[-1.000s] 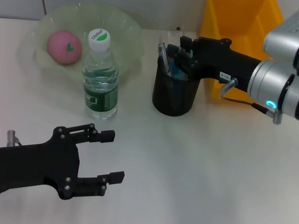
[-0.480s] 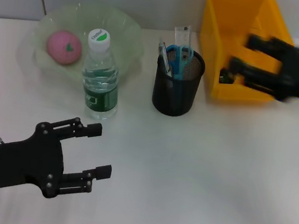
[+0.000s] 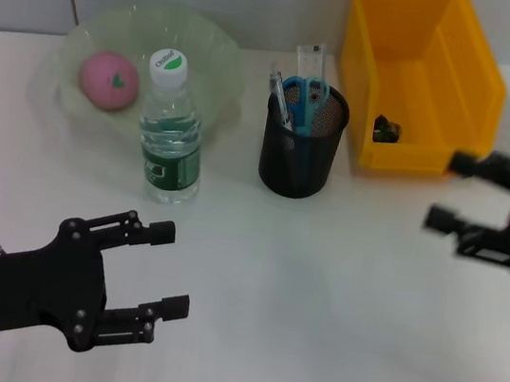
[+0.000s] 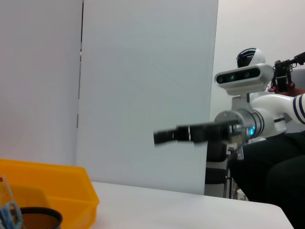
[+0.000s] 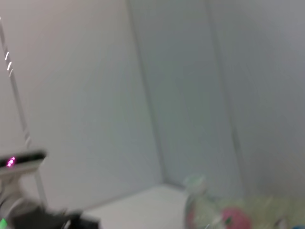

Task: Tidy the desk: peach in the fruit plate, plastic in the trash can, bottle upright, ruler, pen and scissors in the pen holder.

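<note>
The peach (image 3: 109,79) is sat in the fruit plate (image 3: 213,50) at far left; the bottle (image 3: 172,131) is stood upright just in front of it, cap on; scissors (image 3: 306,94), ruler (image 3: 310,60) and pen (image 3: 278,94) are all stuck in the pen holder (image 3: 301,155) mid-tabletop (image 3: 317,287); something small and dark is seen in the yellow trash can (image 3: 415,81) to the right. The left end effector (image 3: 166,269) is held near left, spread, nothing gripped; the right end effector (image 3: 452,192) is found at right, in front of the can, also spread and empty.

White desk (image 3: 335,299), grey wall panels (image 4: 143,86) behind
</note>
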You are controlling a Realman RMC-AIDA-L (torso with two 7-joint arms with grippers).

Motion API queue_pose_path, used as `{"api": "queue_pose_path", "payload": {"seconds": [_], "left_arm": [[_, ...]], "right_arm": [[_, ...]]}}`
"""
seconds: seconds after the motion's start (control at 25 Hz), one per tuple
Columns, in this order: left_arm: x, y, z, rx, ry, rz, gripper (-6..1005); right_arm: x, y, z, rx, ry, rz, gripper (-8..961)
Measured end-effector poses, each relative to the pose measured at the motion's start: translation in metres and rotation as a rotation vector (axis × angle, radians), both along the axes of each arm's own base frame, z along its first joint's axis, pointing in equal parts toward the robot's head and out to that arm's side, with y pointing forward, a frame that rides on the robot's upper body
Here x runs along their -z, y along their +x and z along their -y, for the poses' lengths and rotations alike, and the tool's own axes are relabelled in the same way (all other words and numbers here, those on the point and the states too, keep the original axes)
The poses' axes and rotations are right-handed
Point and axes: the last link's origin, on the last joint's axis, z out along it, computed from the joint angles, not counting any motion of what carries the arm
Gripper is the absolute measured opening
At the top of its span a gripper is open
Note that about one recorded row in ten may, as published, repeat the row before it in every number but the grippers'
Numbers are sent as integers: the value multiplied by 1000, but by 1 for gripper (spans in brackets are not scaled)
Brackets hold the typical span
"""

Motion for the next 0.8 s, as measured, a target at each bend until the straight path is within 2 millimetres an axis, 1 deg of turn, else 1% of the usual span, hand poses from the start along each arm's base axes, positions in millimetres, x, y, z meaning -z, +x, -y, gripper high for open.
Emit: {"api": "queue_pose_path", "payload": {"seconds": [0.16,0.48,0.8], "left_arm": [[0,0,0,-5,-7,0,765],[2,-2,2,-9,-14,-10,765],[2,-2,2,-16,-22,-5,765]], "right_arm": [[20,-10,-8,-29,-74,68,819],[24,-19,-13,-56,-99,61,819],[40,-22,-6,-84,-195,96,819]]}}
